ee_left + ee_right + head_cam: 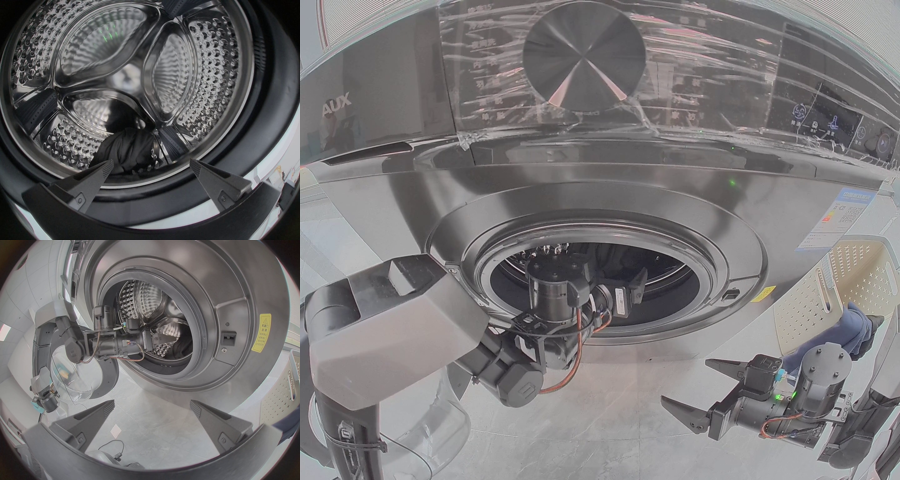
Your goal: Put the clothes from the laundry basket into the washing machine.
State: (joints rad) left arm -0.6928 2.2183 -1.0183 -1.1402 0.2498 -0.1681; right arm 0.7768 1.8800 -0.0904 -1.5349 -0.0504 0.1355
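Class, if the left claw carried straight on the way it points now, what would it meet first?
Probably the black garment lying low in the drum, just beyond the open left claw; if it passes above that, the drum's rear wall. Depth is unclear.

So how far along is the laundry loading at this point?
Done: one black garment lies inside the drum. In hand: nothing; the left gripper is open at the drum's mouth, the right gripper open over the floor near the basket. To do: a blue garment hangs at the basket's edge; the rest of the basket is hidden.
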